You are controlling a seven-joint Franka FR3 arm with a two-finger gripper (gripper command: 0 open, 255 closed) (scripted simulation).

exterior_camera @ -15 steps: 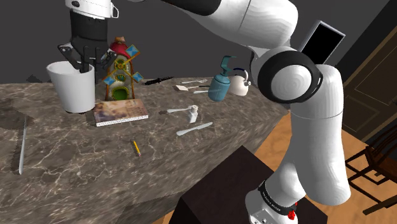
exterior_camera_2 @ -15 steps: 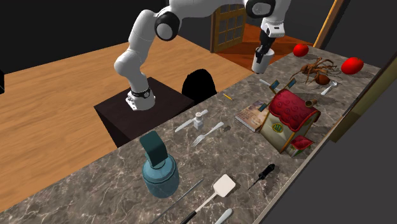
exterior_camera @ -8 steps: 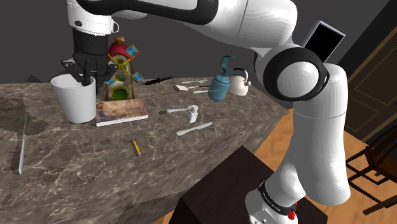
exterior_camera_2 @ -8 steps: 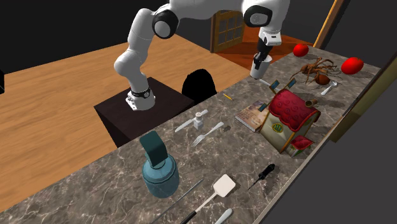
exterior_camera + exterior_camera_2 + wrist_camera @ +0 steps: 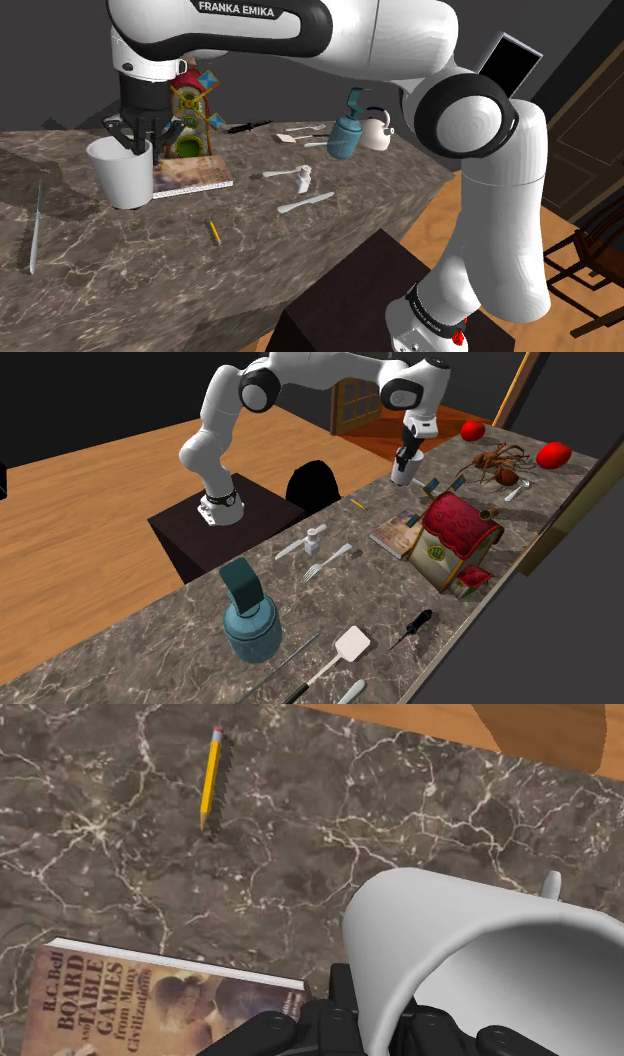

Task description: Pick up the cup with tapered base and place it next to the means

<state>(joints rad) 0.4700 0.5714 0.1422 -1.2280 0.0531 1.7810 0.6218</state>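
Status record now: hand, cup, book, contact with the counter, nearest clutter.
hand: hand at the cup's rim, clasping its wall
cup: white cup, upright, narrowing toward its base
book: book lying flat, right beside the cup on the shoulder view's right
cup on counter: base at the marbled counter; cannot tell whether it rests on it
cup touching book: cannot tell
clutter: yellow pencil on the stand's side of the book; toy windmill behind the book
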